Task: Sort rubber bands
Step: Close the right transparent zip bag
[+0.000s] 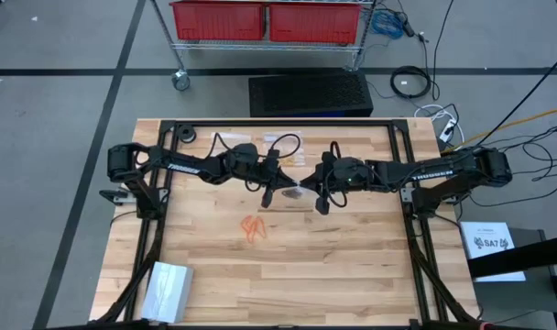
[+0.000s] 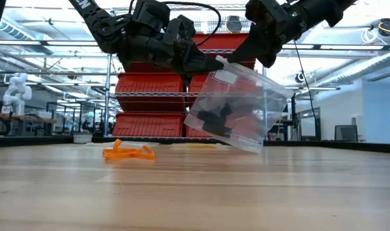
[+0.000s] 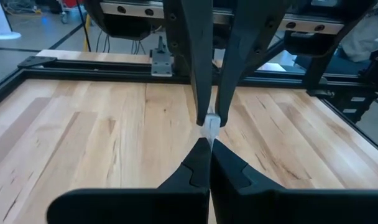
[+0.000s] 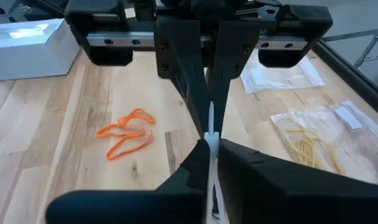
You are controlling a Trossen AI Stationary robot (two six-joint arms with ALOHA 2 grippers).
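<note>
Both claws are meeting nose to nose above the middle of the surface (image 1: 352,275), and each is pinching the rim of the same clear plastic bag (image 2: 237,109). The left claw (image 1: 283,186) is pressed together on one side of the bag's mouth. The right claw (image 1: 308,186) is clamped tight right beside it, at the same top corner. In the left wrist view only a small fold of clear film (image 3: 210,124) is showing between the two pairs of fingers.

The bag is hanging tilted off the surface, one lower corner dipping close to the wood, and black rubber bands (image 2: 215,117) are lying bunched in its bottom. So the black group looks bagged, and I would judge the two arms are sealing or handling the mouth of that bag now.

Further out, a bag of pale yellowish bands (image 4: 304,148) is lying flat on the surface beside another clear bag (image 4: 279,76), whose contents I cannot make out. That group seems done too.

What is left, as far as I can see, is the orange rubber bands (image 1: 253,227), which are lying loose in a small tangle on the bare wood, apart from every bag. A white box (image 1: 167,289) is sitting at a near corner, untouched.
</note>
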